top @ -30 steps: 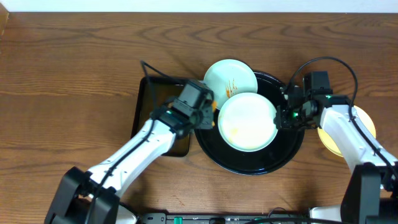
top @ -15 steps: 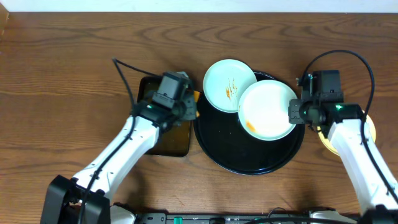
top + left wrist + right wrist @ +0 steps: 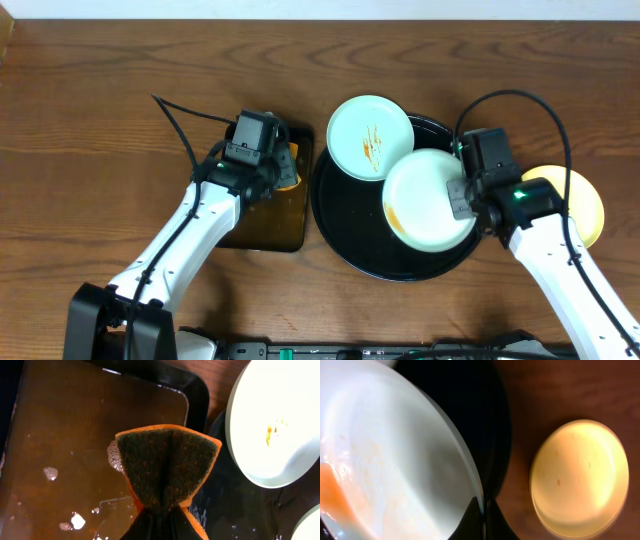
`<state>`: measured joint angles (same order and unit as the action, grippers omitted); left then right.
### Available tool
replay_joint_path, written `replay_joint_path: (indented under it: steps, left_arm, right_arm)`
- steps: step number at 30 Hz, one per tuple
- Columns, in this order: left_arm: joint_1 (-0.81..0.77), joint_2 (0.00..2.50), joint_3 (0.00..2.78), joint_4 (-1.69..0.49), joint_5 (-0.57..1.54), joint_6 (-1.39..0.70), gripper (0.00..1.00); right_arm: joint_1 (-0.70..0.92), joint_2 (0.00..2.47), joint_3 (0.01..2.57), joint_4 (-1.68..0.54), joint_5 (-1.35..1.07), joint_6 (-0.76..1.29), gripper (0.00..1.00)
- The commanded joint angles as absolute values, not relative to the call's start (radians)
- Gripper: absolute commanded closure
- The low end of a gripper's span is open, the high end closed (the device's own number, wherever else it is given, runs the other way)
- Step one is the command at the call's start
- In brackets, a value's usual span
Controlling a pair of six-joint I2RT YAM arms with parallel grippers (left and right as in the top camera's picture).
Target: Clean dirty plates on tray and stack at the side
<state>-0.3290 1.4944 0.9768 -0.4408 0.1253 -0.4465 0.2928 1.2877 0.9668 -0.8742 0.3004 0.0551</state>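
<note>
Brown wood-grain worktop (image 3: 100, 100) stretched beneath a two-arm cleaning job caught mid-wash. One pale yellow plate (image 3: 585, 205) already lay on the bare wood to the right of the round black tray (image 3: 345, 225), and its face looked clean from the right wrist camera apart from a few faint specks. The right fingers (image 3: 469, 522) were clamped on the rim of a mint-white plate (image 3: 425, 200), holding it tilted over the tray's right half, with an orange patch showing low on its left side. A second mint-white plate (image 3: 370, 137), streaked with orange-brown sauce, sat on the tray's far left rim. From overhead the two pale plates' edges appeared to overlap, though whether they touched could not be told. The left fingers (image 3: 145, 527) were clenched on a folded orange sponge (image 3: 167, 467), dark scouring face up, poised above the wet rectangular tray (image 3: 75, 425) just beside the round one and clear of either plate. On this evidence, scrubbing the held plate was the step in hand and was not finished: one plate appeared done, one part-wiped and one untouched. The next move seemingly called for the left arm to carry the sponge across to the orange patch while the right arm braced the rim, before the plate could be stacked on the yellow one at the side.
</note>
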Motion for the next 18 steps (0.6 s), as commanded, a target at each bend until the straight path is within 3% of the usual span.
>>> replay_joint_path:
  steps: [1,10,18]
  left_arm:
    - [-0.329,1.483,0.978,-0.446,0.123,-0.438,0.92]
    - [-0.360,1.483,0.978,-0.426,0.259,-0.438,0.92]
    - [-0.538,1.503,0.978,-0.331,0.336,-0.397,0.92]
  right_arm:
    - [0.306,1.301,0.968,-0.906,0.362,0.121,0.99]
    - [0.307,1.302,0.968,-0.973,0.346,0.206,0.99]
    - [0.307,1.303,0.968,-0.981,0.323,0.206,0.99]
